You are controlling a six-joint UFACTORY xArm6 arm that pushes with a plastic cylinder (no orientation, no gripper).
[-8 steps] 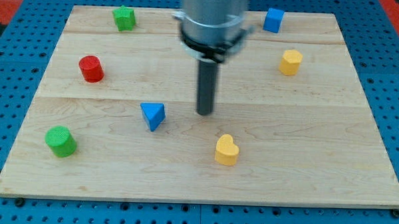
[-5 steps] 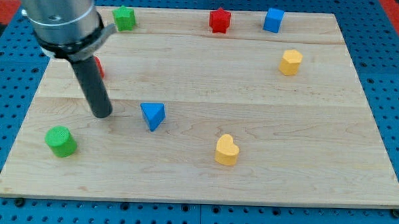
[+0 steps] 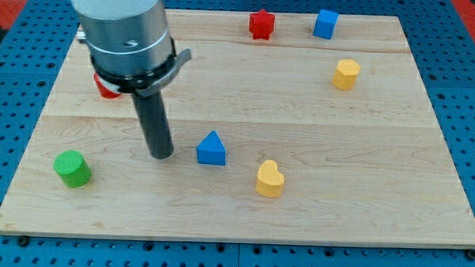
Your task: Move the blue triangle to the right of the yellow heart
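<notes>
The blue triangle (image 3: 212, 148) lies on the wooden board (image 3: 363, 177), just left of and slightly above the yellow heart (image 3: 270, 179). My tip (image 3: 161, 155) rests on the board to the left of the blue triangle, a short gap away from it. The rod rises up and to the left to the arm's grey body.
A green cylinder (image 3: 71, 168) sits at the lower left. A red cylinder (image 3: 104, 88) is partly hidden behind the arm. A red star (image 3: 262, 24) and a blue cube (image 3: 326, 23) lie at the top. A yellow block (image 3: 346, 74) is at the right.
My tip swung from the board's middle to the far left, then moved right. The blue triangle was pushed right, closer to the yellow heart, and turned. The green block at top left is now hidden.
</notes>
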